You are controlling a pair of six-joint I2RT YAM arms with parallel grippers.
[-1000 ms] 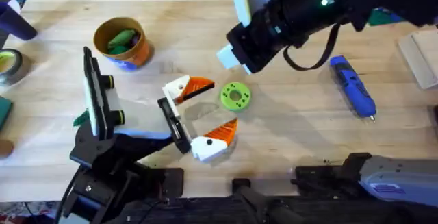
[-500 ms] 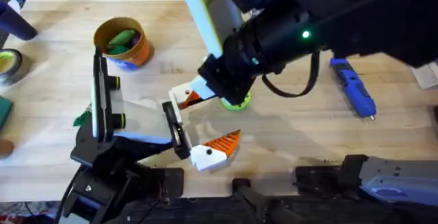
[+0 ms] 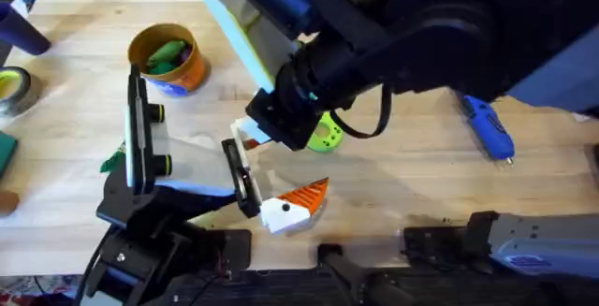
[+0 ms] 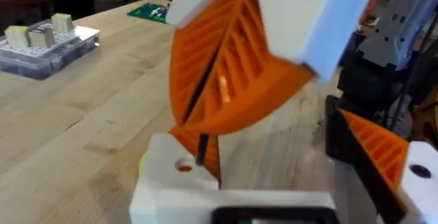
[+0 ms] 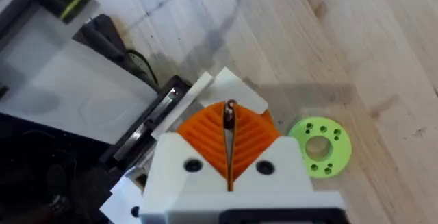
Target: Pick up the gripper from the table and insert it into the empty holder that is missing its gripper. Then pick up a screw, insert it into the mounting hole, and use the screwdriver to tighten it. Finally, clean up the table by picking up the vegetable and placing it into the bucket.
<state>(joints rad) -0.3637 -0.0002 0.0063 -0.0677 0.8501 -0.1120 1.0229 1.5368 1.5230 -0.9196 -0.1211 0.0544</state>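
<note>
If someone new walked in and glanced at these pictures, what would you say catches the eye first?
Most striking is the right arm, large and dark, reaching across the middle, with the right gripper shut on a thin screw over the holder. Next comes the orange-tipped left gripper held above the table just in front of the holder. The orange bucket at the far left already holds something green.

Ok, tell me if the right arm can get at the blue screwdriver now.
Probably, once freed: the screwdriver lies alone on bare wood, but the right gripper is shut on a screw.
</note>
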